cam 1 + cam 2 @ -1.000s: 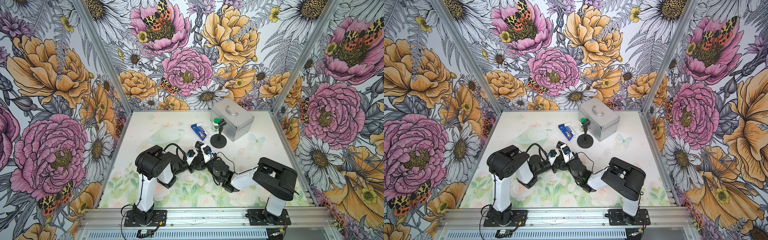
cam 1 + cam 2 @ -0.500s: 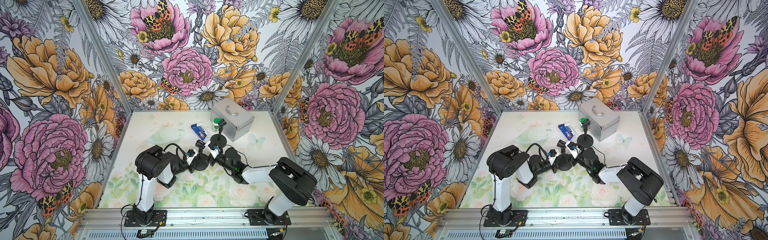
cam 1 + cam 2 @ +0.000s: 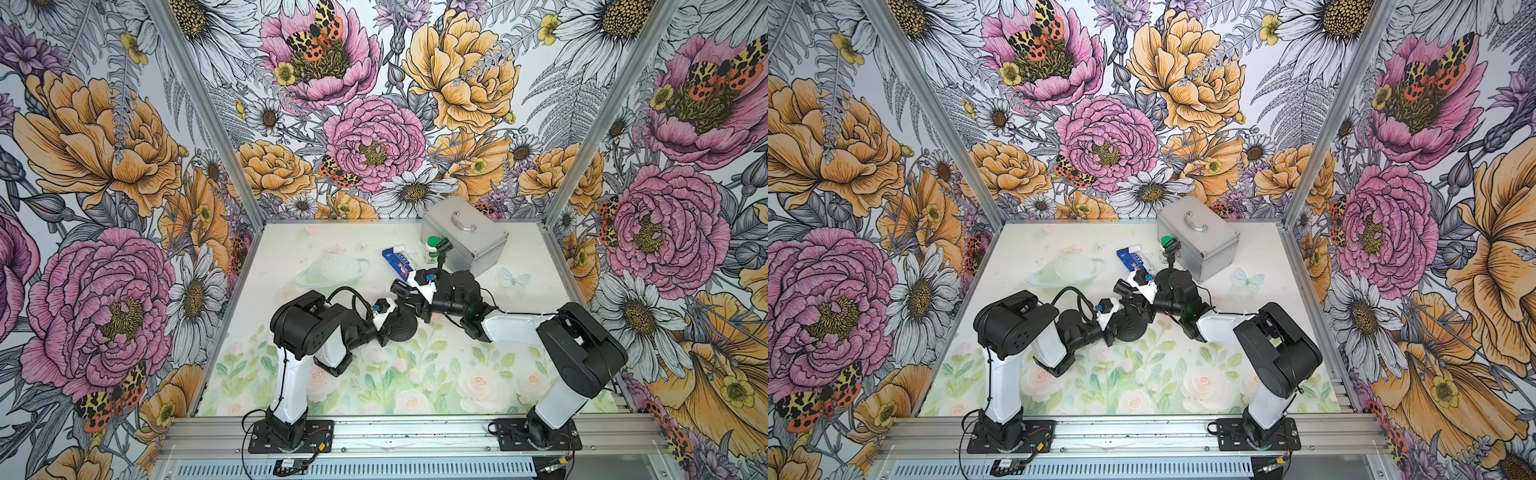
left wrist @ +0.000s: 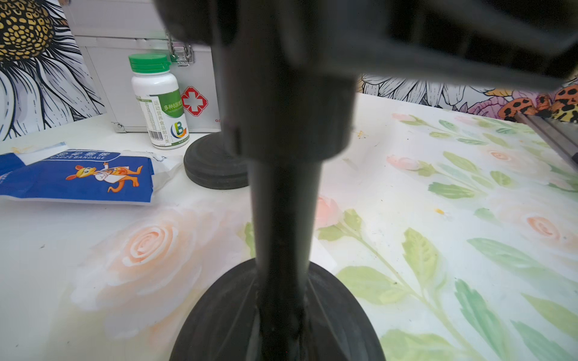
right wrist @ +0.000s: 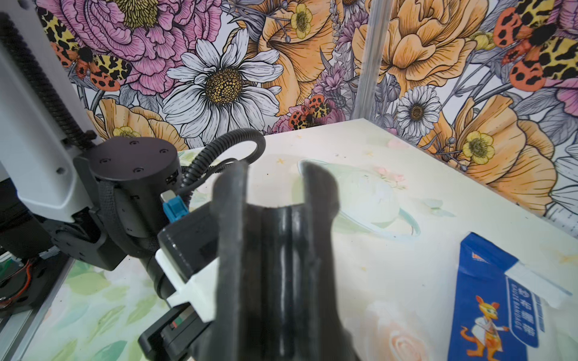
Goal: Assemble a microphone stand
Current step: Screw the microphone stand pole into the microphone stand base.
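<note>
Right wrist view: my right pincer (image 5: 275, 200) is clamped around the stand's black upper sleeve (image 5: 281, 250). My left pincer (image 3: 390, 326) is closed on the pole (image 4: 283, 218) lower down, above its round base (image 4: 219, 312), mid-table, near of the silver case (image 3: 465, 232). I judge the joining step is in hand with both 2 pincers. Next I should twist the sleeve tight while bracing the pole.

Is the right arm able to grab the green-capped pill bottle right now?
Probably not yet. The right arm has its jaws closed on the stand's upper sleeve, so they'd have to let go first. The pill bottle is near, beside a second stand.
</note>
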`<state>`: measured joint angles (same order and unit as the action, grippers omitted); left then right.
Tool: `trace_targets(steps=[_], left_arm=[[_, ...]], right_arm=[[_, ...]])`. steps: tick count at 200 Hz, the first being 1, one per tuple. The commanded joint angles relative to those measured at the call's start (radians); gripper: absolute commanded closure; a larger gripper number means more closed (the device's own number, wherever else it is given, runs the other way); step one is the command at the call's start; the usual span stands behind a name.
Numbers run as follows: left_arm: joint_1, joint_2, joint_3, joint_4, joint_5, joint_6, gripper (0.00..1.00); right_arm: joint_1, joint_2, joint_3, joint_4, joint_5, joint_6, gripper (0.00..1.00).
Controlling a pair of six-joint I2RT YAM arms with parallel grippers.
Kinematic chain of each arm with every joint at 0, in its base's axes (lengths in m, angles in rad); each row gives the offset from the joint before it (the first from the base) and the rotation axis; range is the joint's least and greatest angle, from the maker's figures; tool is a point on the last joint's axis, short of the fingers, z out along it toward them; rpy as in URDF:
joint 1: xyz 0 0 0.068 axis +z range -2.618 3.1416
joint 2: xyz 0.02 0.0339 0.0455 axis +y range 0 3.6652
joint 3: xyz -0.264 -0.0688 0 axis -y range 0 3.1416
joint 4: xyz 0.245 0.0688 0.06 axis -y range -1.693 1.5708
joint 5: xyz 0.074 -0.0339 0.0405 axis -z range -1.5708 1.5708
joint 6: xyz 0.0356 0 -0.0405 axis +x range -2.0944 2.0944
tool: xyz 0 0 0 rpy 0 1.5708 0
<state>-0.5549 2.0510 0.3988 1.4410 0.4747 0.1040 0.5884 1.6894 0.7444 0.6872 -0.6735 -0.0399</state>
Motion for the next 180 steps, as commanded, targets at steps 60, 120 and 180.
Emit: trace_targets(steps=[60, 120, 180], left_arm=[[0.006, 0.02, 0.001, -0.028, -0.026, -0.006, 0.8], [0.006, 0.017, -0.002, -0.03, -0.024, -0.01, 0.8], [0.006, 0.017, 0.0, -0.029, -0.026, -0.013, 0.8]], right_arm=[[0.252, 0.04, -0.211, 0.404, 1.006, 0.121, 1.0], [0.513, 0.184, -0.095, 0.409, 1.391, 0.026, 0.8], [0.21, -0.017, -0.138, 0.072, 0.116, 0.06, 0.29]])
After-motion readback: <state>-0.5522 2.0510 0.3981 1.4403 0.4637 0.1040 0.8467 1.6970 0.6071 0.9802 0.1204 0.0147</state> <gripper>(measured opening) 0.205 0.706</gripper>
